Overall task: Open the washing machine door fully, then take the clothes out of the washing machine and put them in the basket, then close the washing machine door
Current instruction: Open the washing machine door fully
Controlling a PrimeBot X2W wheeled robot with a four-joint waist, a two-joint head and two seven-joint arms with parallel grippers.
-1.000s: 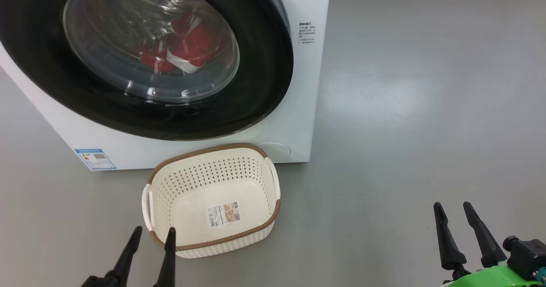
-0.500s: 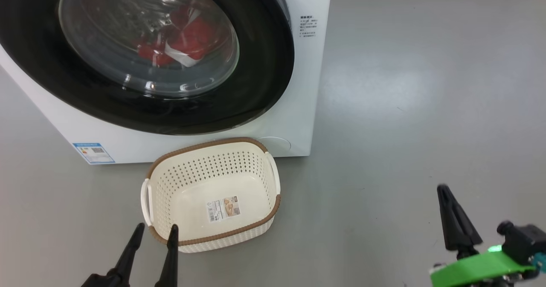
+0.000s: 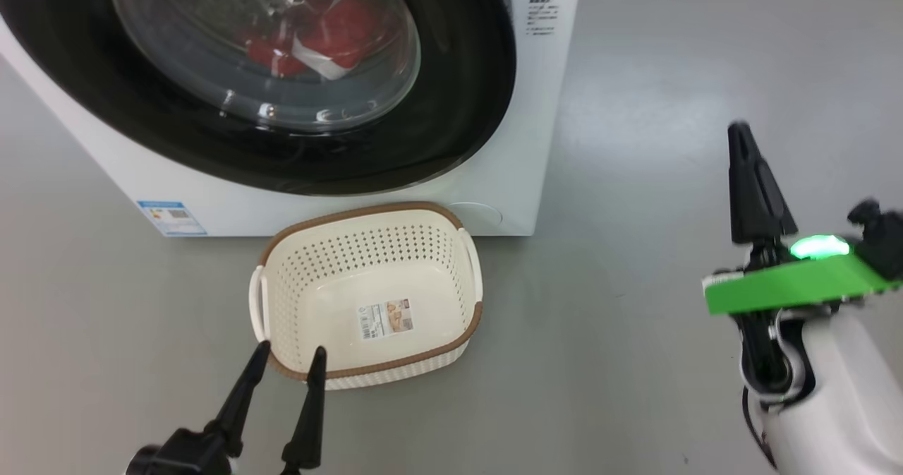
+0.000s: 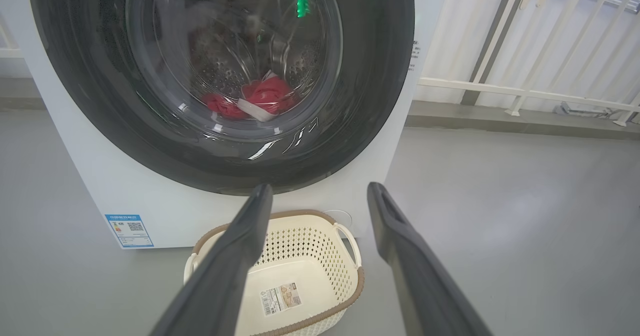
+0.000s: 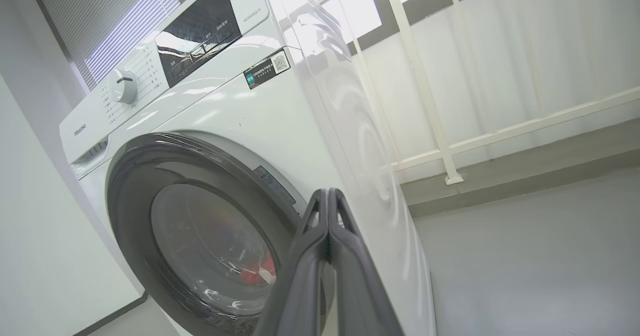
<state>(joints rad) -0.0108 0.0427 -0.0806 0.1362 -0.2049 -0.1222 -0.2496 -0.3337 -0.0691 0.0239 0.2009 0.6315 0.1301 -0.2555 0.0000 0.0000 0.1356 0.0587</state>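
At upper left of the head view, the washing machine (image 3: 543, 122) stood on the grey floor (image 3: 656, 362), with the washing machine door (image 3: 465, 108) closed and the clothes (image 3: 338, 27) lying in the drum behind its glass. Below it, at centre frame, the basket (image 3: 367, 210) sat just in front of the machine, paper label showing on its bottom. Left hand (image 3: 291, 348) hovered at lower left, fingers apart, tips at the basket's near rim; right hand (image 3: 737, 133) stood at the right edge, fingers pressed together, apart from the machine.
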